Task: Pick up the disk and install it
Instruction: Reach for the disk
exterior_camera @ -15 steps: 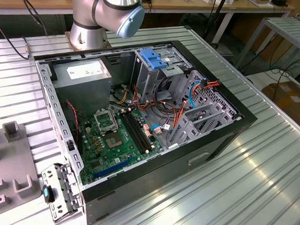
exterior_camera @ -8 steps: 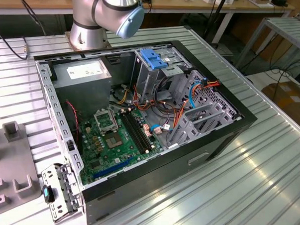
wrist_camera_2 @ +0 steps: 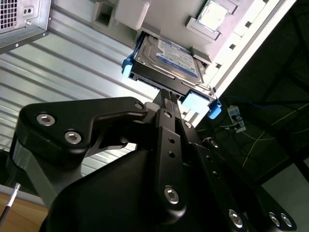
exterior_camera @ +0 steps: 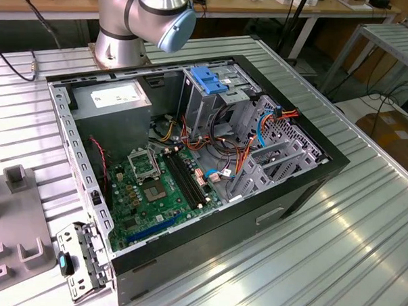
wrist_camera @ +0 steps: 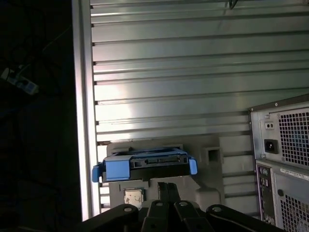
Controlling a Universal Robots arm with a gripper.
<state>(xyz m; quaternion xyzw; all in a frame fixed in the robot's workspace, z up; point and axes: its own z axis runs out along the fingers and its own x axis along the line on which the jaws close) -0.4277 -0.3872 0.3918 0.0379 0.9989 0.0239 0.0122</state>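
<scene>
The disk is a silver hard drive with a white and dark blue label and blue side rails. It lies on a grey fixture near the table's edge. The disk shows end-on in the first wrist view, with its blue rails at both ends. In both wrist views my gripper is close to the disk's near edge, its two black fingers pressed together and holding nothing. The same gripper points at the middle of the disk's end. The open computer case lies on the table in the exterior view.
Inside the case stand a bare blue bracket over the drive cage, a grey power supply, the motherboard and loose cables. The case's rear panel stands beside the fixture. A processor chip rests on the fixture. The table edge runs close by.
</scene>
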